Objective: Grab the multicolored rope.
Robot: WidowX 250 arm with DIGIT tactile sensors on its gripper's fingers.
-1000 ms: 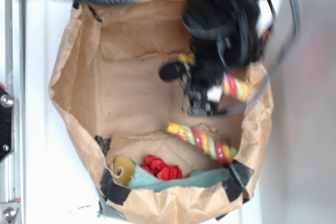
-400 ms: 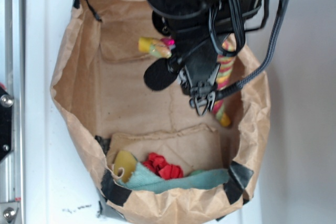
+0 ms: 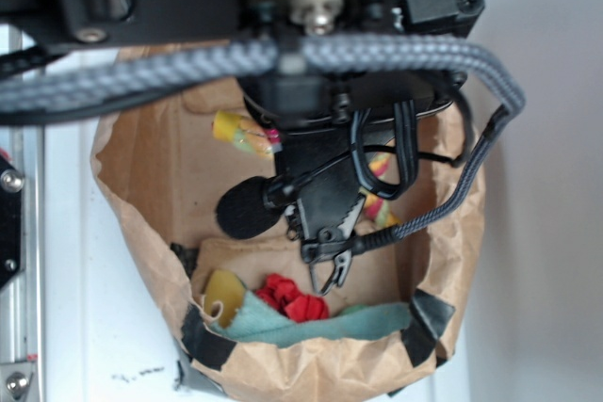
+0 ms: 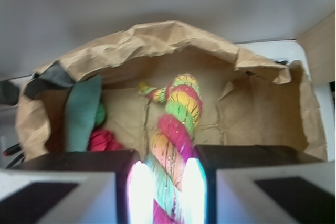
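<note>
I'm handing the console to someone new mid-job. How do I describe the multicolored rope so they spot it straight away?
Look inside the open brown paper bag. The multicolored rope is the thick twisted cord running up from between the two fingers of the pincer, which is shut on it. Its red, yellow and green spiral sets it apart from the plain red fabric bundle and the flat teal cloth at the bag's left side.

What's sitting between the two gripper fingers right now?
The multicolored rope runs between the gripper fingers, touching both; the wrist view shows it.

Thick multicolored rope (image 4: 173, 145) of twisted red, yellow and green strands, pinched between the jaws, curling away beyond them, end bent aside.
</note>
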